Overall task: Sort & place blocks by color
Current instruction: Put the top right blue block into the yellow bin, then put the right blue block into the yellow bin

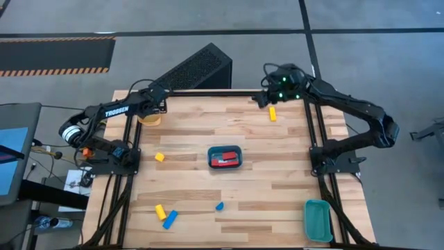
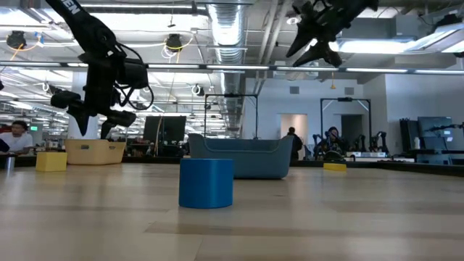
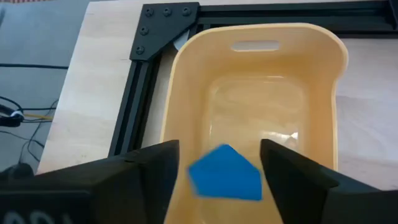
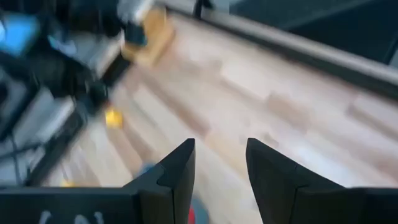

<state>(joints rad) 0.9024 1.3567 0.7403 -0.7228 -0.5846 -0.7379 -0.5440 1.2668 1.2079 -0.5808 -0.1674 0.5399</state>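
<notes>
My left gripper (image 3: 219, 163) hangs open over the yellow-orange tray (image 3: 317, 74) at the table's far left corner (image 1: 149, 119). A blue block (image 3: 225, 174) shows between its fingertips, above the tray's floor. My right gripper (image 4: 221, 163) is open and empty, raised high (image 2: 319, 43) near the far edge, beside a yellow block (image 1: 272, 113). On the table lie a yellow block (image 1: 159, 157), a yellow bar (image 1: 160, 211), a blue bar (image 1: 170, 219) and a small blue block (image 1: 219, 206). Red blocks (image 1: 223, 159) lie in the centre teal tray (image 1: 239, 148). My left gripper: I cannot tell whether it touches the blue block (image 3: 249, 177). A gap shows between the block and one finger (image 3: 161, 165), while the block's other edge meets the other finger (image 3: 280, 168) in the picture. The fingers point down into the tray.
A second teal tray (image 1: 318, 220) sits at the near right corner. Black frame rails (image 1: 313, 132) run along the table's left, right and far sides. A dark perforated box (image 1: 198, 69) lies beyond the far edge. Bare wood lies between the centre tray and the right rail.
</notes>
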